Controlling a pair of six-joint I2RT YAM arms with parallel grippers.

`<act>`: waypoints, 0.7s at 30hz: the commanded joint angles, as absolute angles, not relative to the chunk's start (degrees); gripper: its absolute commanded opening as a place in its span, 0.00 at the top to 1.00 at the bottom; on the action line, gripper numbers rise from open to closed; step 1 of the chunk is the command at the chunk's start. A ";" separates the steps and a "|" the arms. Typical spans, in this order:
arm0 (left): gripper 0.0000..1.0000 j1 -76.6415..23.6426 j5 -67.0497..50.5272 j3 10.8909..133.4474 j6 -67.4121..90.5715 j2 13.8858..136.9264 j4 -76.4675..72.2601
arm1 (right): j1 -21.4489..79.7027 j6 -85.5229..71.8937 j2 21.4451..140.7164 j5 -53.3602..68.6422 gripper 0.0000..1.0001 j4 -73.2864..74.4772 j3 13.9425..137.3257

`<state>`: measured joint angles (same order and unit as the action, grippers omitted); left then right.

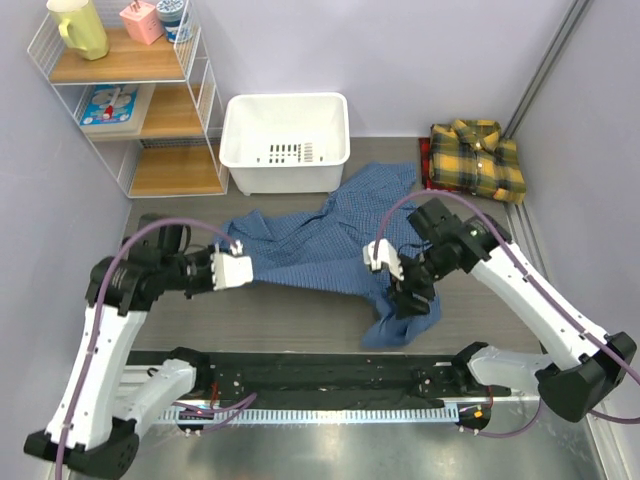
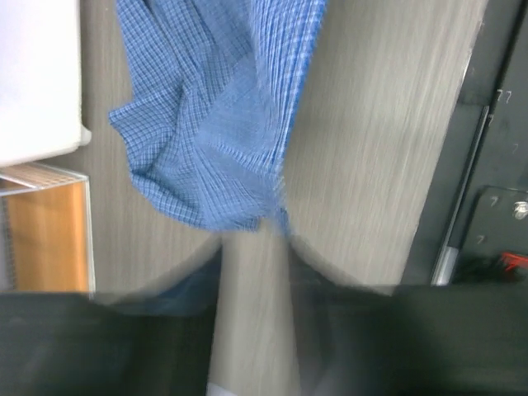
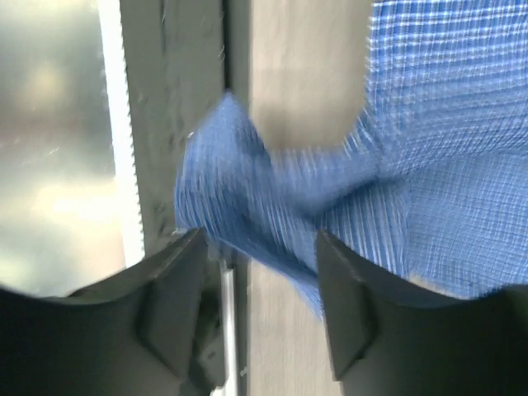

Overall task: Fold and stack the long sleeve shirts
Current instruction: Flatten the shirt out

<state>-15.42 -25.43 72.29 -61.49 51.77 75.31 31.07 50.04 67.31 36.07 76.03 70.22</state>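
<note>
Long sleeve shirts lie close together on the tabletop [image 1: 290, 320]. The blue checked shirt [image 1: 320, 245] sprawls unfolded and rumpled across the middle, reaching from just in front of the white basket [image 1: 285, 140] down towards the near edge, where one end is bunched into a loose heap on the right. The yellow plaid shirt [image 1: 477, 157] sits folded in the far right corner, collar up, clear of the blue one.

The left end effector [image 1: 245, 268] is at the left edge of the blue shirt. In the left wrist view its fingers [image 2: 194, 285] are blurred but stand apart, with bare tabletop showing between them, and a pointed corner of the cloth [image 2: 219, 132] lies right at their tips. Nothing is clamped there.

The right end effector [image 1: 410, 295] is over the bunched end of the blue shirt. The right wrist view shows its two dark fingers [image 3: 173, 297] spread wide, a blurred fold of the blue fabric [image 3: 272, 206] lying just past and between the tips. The cloth is not pinched by them.

A wire shelf [image 1: 170, 172] stands at the far left beside the basket, and a black rail [image 1: 330, 375] runs along the near edge between the arm bases.
</note>
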 commanded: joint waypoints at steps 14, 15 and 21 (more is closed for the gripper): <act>0.37 -15.47 -17.22 62.93 -36.67 71.26 60.57 | 12.22 38.16 93.68 29.09 0.67 65.08 79.64; 0.39 -15.38 -17.40 62.93 -34.13 73.19 57.86 | 12.39 36.40 95.17 28.83 0.71 62.95 79.11; 0.38 -15.91 -16.00 58.37 -31.12 82.35 49.76 | 13.71 31.46 101.41 22.95 0.85 55.11 74.89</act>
<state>-15.46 -16.99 61.17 -36.56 80.42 57.41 12.75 36.01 99.68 26.48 61.60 76.69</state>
